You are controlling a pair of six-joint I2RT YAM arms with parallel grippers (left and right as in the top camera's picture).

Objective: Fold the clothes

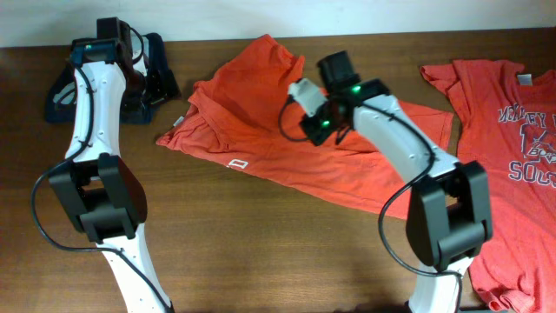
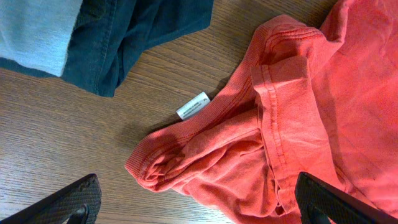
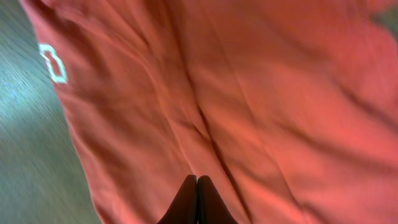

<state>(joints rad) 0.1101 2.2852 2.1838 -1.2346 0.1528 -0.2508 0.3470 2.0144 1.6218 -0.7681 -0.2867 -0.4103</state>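
Landmark = the middle T-shirt (image 1: 287, 148). It's orange-red and lies rumpled mid-table (image 1: 261, 252), collar end pointing left and body running right. Its small white logo (image 1: 239, 163) sits near the front hem edge.

Right gripper (image 3: 197, 200): fingers pressed fully together, no gap. The tips are above the middle T-shirt's fabric near its centre, where a crease runs away from them. Can't tell whether any cloth is caught between them. In the overhead view it sits above the shirt's upper middle, with the arm coming in from the shirt's right.

Left gripper (image 2: 199, 208): fingers spread wide, one at each bottom corner of the wrist view, holding nothing. It hovers off the middle T-shirt's left end, over the bunched collar and sleeve. A white tag (image 2: 193, 105) sticks out onto the wood at that collar edge.

Second orange-red T-shirt (image 1: 512, 174): lies flat, just right of the middle one, nearly touching it. White lettering (image 1: 530, 139) faces up, and part of it is cut off by the frame edge.

Dark navy garment (image 1: 161, 65): heaped up-left of the middle T-shirt, close but apart, with bare wood between them. A light blue-grey fabric (image 2: 31, 31) lies on it.
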